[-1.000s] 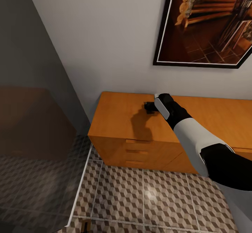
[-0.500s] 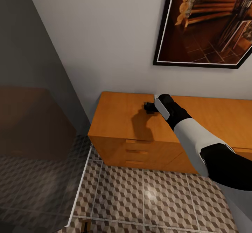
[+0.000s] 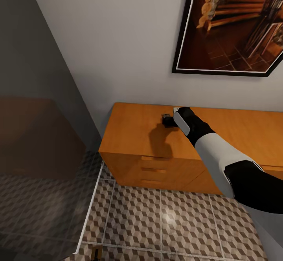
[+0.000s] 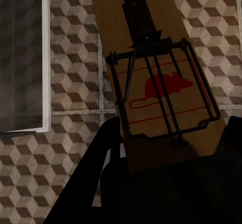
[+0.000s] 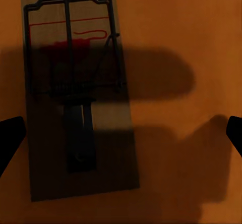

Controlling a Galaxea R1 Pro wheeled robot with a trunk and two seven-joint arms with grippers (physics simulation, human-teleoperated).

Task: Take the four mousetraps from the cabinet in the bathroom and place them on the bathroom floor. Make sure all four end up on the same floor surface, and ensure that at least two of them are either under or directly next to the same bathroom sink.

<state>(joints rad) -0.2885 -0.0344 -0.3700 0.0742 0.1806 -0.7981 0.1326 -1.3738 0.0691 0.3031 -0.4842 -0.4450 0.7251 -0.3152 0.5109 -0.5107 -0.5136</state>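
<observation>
**Right tool poised over a trap on the cabinet**

The right tool (image 5: 121,133) hangs spread wide above a mousetrap (image 5: 75,93) lying flat on the cabinet (image 3: 133,131) top, its fingertips apart at either side and not touching the board. The left tool (image 4: 166,183) is clamped on the lower end of another mousetrap (image 4: 156,77), held above the bathroom floor (image 4: 70,88). A framed picture (image 3: 236,25) hangs on the wall over the cabinet.
</observation>
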